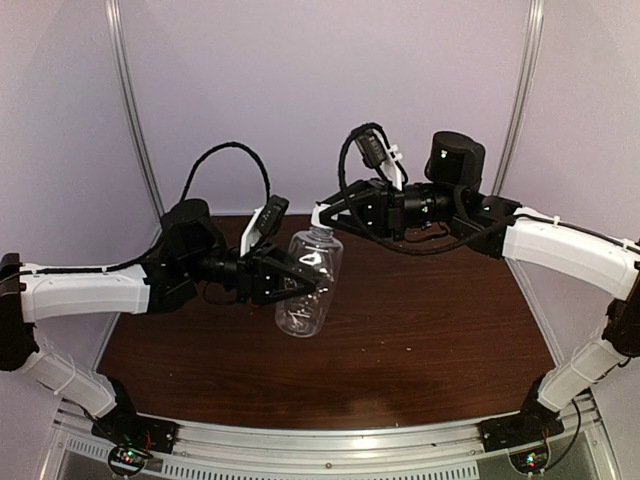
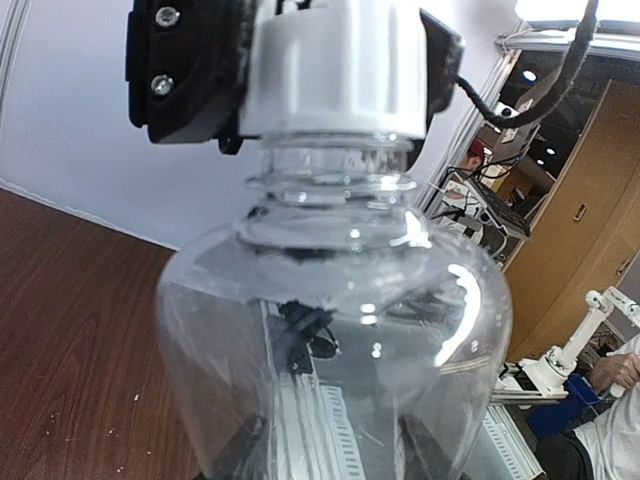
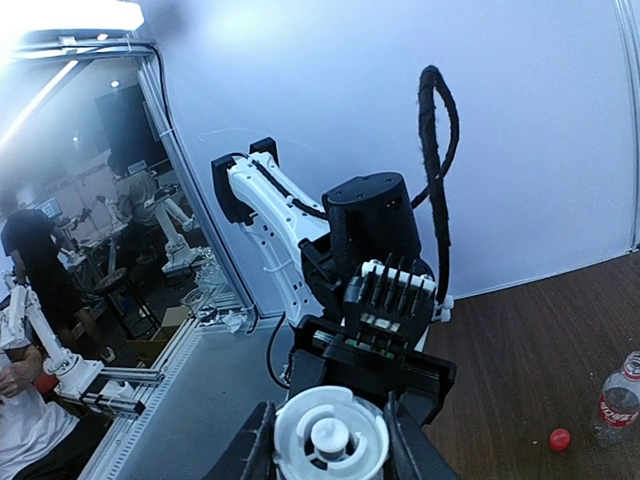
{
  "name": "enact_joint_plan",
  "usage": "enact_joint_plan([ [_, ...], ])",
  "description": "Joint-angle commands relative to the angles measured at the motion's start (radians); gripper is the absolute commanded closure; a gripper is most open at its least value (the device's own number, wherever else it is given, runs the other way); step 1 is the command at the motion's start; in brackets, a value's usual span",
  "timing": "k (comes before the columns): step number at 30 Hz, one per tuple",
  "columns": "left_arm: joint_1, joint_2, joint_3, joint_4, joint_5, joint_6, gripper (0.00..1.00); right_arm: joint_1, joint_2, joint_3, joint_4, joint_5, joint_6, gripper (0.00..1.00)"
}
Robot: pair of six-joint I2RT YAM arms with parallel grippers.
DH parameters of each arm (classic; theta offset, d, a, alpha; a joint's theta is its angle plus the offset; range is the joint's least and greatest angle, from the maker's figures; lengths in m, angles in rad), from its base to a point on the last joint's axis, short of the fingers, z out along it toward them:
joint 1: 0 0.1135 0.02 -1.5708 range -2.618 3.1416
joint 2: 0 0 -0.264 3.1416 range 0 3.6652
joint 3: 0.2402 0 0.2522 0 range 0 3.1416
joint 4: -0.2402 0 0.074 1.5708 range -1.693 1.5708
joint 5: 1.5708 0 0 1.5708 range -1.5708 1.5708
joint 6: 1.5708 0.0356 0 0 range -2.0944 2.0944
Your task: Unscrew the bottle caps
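The wide clear unlabelled bottle (image 1: 305, 285) is held off the table, tilted, by my left gripper (image 1: 300, 283), which is shut on its body. In the left wrist view the bottle (image 2: 330, 330) fills the frame, with my left gripper (image 2: 330, 462) dimly seen through it. My right gripper (image 1: 322, 217) is shut on the white cap (image 1: 319, 229) at the bottle's neck. The cap (image 3: 330, 435) sits between the right fingers (image 3: 256, 450); it also shows in the left wrist view (image 2: 335, 70). The small red-labelled bottle (image 3: 620, 400) stands on the table, with the red cap (image 3: 560, 438) lying beside it.
The dark wooden table (image 1: 420, 330) lies under both arms. White walls and metal posts (image 1: 135, 110) close in the back and sides. The left arm's wrist and cable (image 3: 370, 250) fill the middle of the right wrist view.
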Motion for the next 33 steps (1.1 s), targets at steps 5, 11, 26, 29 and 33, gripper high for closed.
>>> enact_joint_plan([
  [5,-0.002,-0.025,0.033,0.017,-0.043,0.109,0.77,-0.018,-0.043,0.048,-0.182,0.283,0.003,0.41],
  [11,-0.002,-0.019,0.097,-0.215,-0.226,0.225,0.77,-0.007,-0.078,0.064,-0.217,0.439,0.075,0.2],
  [26,-0.003,-0.014,0.11,-0.298,-0.451,0.235,0.77,0.146,-0.013,0.188,-0.439,0.981,0.082,0.15],
  [29,-0.003,-0.017,0.108,-0.303,-0.466,0.237,0.77,0.161,0.006,0.198,-0.447,1.004,0.087,0.19],
  [33,-0.003,-0.019,0.107,-0.307,-0.483,0.24,0.77,0.172,0.033,0.202,-0.454,1.01,0.094,0.26],
])
